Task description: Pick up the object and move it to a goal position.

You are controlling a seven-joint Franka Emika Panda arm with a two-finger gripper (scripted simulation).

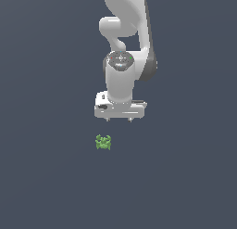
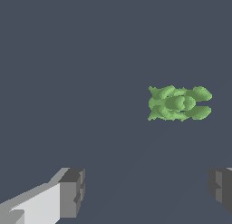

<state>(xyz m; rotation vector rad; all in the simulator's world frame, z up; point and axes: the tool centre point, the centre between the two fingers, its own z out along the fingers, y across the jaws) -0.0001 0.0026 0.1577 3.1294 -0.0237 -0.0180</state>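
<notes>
My hand (image 1: 119, 119) hung above the bench (image 1: 46, 186) with its two fingers spread wide and nothing between them. In the wrist view, one finger pad (image 2: 72, 191) and the other sat at opposite edges of the picture with bare surface in the gap. I judged this spread to be deliberate: the gap had to exceed the width of the target before any descent.

The green figurine (image 1: 103, 142) lay on the bench, apart from my hand and untouched. In the exterior view it sat below my hand in the picture and slightly toward that view's left, so my hand was not centred over it. The wrist view confirmed the offset: the figurine (image 2: 179, 103) lay outside the line joining the two pads and closer to one pad than the other. Its lumpy body, with small leg-like bumps, was far smaller than my hand.

I judged the task to be at the approach step, with the grasp not yet made. The next move called for a lateral shift to centre the gap on the figurine, followed by a straight descent. The risk I noted was the small, uneven shape: off-centre contact could push it aside instead of pinching it. No goal marker was visible in either view.
</notes>
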